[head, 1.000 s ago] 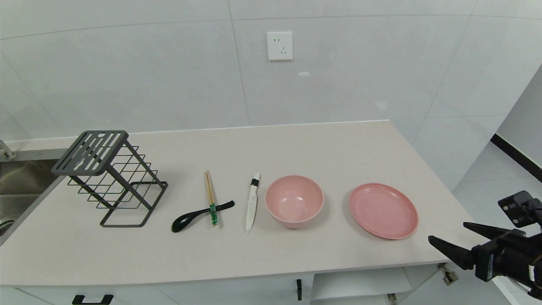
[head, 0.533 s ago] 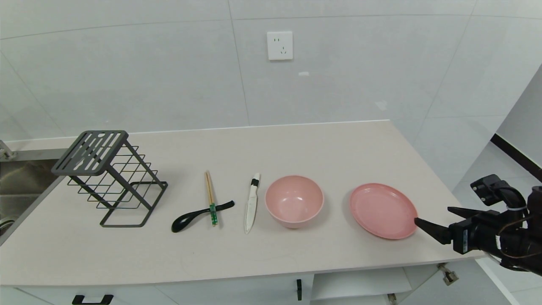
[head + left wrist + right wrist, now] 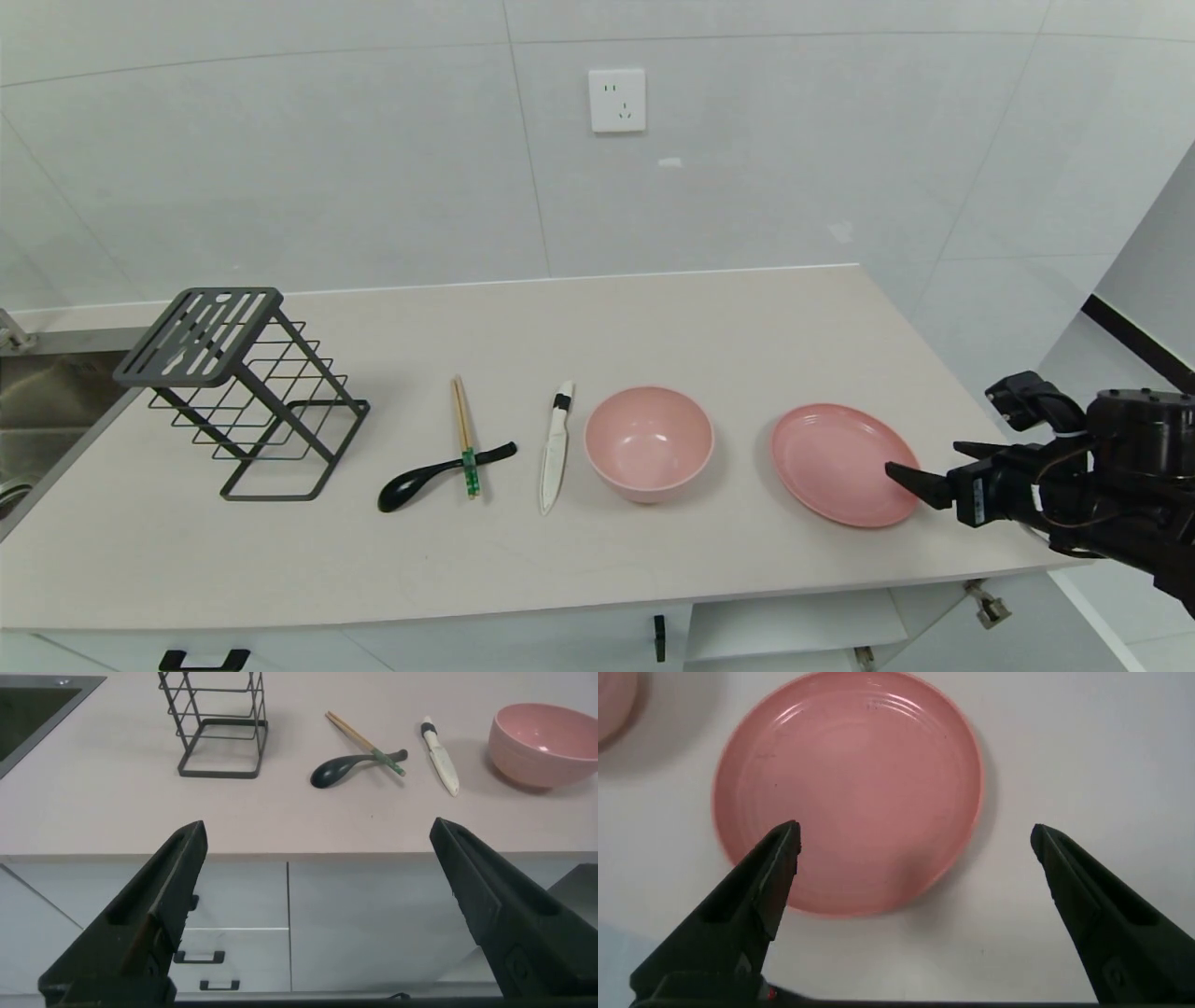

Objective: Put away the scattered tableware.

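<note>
The pink plate lies flat on the counter, and everything else is placed from it. The right claw hovers at the plate's right rim with its fingers spread wide and nothing between them. One fingertip reaches just over the rim, and in the right wrist view only part of the plate sits between the two fingers. Being round, the plate has no long axis, so the thin rim looks like the only grip. The right arm is plainly the nearer one. The left claw, also spread and empty, hangs higher and well apart from the plate. Left of the plate lie the bowl, knife, chopsticks, spoon and rack.
</note>
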Robot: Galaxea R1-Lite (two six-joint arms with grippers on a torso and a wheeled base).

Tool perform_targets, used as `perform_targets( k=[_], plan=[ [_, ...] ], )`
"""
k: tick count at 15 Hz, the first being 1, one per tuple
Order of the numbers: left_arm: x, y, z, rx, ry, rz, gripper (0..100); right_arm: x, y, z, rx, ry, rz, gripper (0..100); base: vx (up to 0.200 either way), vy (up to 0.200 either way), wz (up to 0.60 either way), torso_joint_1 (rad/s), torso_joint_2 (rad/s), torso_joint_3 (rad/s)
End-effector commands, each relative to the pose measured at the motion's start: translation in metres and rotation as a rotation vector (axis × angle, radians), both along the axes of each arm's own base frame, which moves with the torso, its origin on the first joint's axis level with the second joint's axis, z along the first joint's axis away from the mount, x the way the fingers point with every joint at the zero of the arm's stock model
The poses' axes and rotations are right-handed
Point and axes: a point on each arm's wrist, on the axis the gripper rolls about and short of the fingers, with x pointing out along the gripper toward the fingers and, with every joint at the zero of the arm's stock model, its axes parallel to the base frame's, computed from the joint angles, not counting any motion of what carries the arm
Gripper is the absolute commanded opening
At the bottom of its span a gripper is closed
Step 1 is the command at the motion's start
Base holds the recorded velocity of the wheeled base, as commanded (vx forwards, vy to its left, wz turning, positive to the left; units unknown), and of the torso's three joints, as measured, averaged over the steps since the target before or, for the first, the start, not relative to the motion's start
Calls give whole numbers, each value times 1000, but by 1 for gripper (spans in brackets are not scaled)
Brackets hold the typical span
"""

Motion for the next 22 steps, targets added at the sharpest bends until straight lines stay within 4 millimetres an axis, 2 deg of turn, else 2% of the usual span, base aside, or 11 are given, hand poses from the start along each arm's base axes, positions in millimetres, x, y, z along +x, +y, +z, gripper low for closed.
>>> perform_targets(
  k=[1, 4, 9, 14, 22],
  plan=[
    [0, 0, 0, 0, 1, 1, 100, 20, 0, -13, 0, 25, -4, 100, 0, 0, 0, 0, 0, 0],
    [0, 0, 0, -2, 1, 1, 100, 38, -3, -19, 0, 22, -16, 100, 0, 0, 0, 0, 0, 0],
    [0, 0, 0, -6, 1, 1, 100, 50, -2, -31, 3, 25, -11, 100, 0, 0, 0, 0, 0, 0],
    [0, 0, 0, -5, 1, 1, 100, 51, 0, -35, 9, 27, 13, 100, 0, 0, 0, 0, 0, 0],
    [0, 0, 0, -6, 1, 1, 100, 51, 17, -44, 15, 52, 77, 100, 0, 0, 0, 0, 0, 0]
  ],
)
